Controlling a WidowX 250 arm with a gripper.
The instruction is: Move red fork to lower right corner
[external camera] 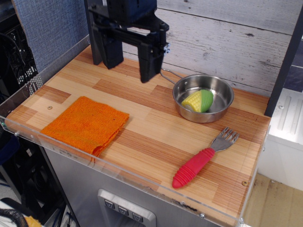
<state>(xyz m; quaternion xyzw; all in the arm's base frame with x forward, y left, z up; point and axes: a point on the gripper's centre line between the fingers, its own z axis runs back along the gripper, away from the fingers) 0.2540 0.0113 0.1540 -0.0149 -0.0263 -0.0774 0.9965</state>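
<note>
The red fork [201, 159] lies flat on the striped wooden tabletop near the lower right corner [245, 183]. Its ribbed red handle points toward the front edge and its silver tines point toward the back right. A small screw sits in the corner just right of the handle. My gripper [130, 66] hangs high over the back left of the table, far from the fork. Its two black fingers are spread apart and hold nothing.
A steel pan [203, 99] with a toy corn cob [198, 100] stands at the back right, just behind the fork. An orange cloth [85, 124] lies at the front left. A clear acrylic rim [132, 178] runs along the front edge.
</note>
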